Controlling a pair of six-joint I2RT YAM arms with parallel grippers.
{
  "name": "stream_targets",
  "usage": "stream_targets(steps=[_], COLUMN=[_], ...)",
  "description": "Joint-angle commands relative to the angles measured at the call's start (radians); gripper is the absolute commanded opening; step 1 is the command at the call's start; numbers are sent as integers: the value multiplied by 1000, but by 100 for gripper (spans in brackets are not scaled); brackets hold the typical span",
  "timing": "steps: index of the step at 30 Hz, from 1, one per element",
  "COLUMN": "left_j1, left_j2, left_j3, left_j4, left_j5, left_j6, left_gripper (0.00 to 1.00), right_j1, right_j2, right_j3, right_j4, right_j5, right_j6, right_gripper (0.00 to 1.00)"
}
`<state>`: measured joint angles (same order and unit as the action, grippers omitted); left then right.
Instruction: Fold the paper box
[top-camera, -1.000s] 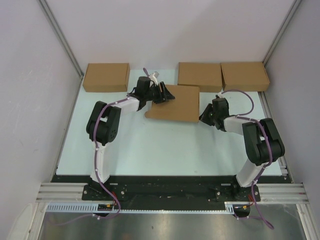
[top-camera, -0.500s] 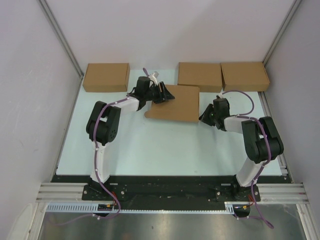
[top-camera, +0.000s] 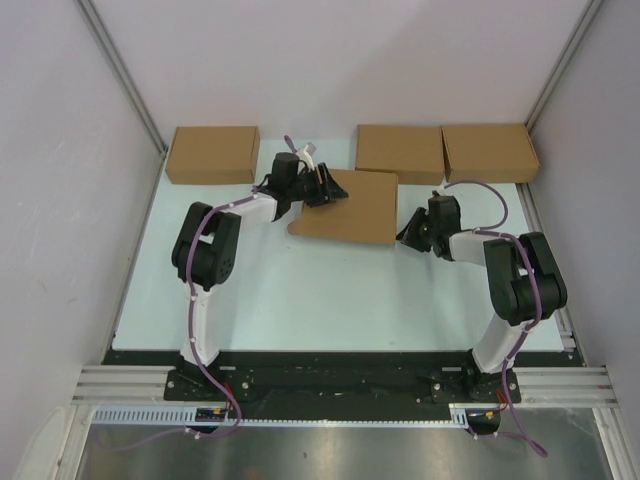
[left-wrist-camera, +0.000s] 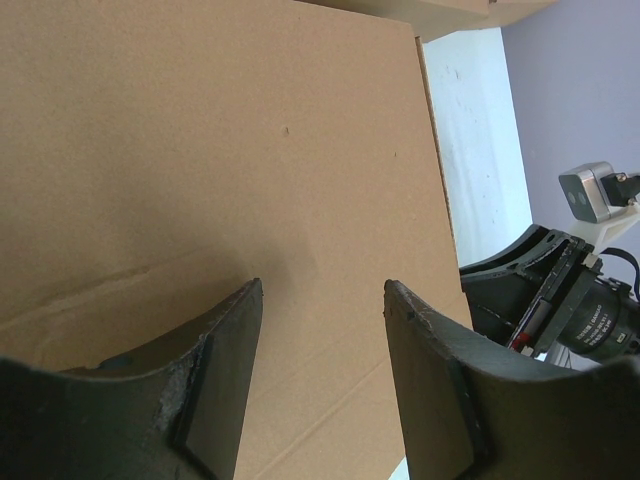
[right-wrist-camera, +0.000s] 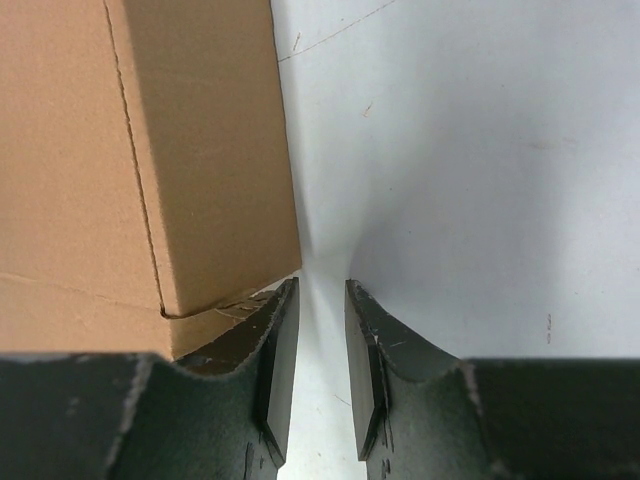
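Paper box, closed, at mid-rear of the tabletop: the left claw is poised wide and empty over its lid, while the right claw, narrow and empty, is beside its right wall, probably to square up the fold.

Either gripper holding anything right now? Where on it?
Nothing held. Left gripper open over the paper box top; right gripper empty beside its corner.
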<state>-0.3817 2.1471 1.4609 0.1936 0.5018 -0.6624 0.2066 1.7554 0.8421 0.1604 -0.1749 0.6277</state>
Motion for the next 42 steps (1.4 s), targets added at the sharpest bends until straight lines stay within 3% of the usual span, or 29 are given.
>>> stream_targets(steps=[1,9,28,36,42], left_j1=[18,21,44,87,92], left_j2=[22,2,-142,-329,-553], left_j3=[7,7,-45,-252,-419], left_j4=[-69,-66,-34,63,50], left_j5=[-25,-19,-25,-112,-325], left_j6=[30,23,7,-52,-48], left_gripper=[59,59,60,61,64], right_j1=[-4,-13,-32,-16,10], right_j2=[-45,-63,-91,-243,-297], right_j3=[20,15,12,11,55], right_j4=[-30,-16,-42,-101,-142], right_j5=[-26,-95,-80,72,170], right_j6=[-8,17,-17,-62,-79], right_gripper=[31,31,32,37,46])
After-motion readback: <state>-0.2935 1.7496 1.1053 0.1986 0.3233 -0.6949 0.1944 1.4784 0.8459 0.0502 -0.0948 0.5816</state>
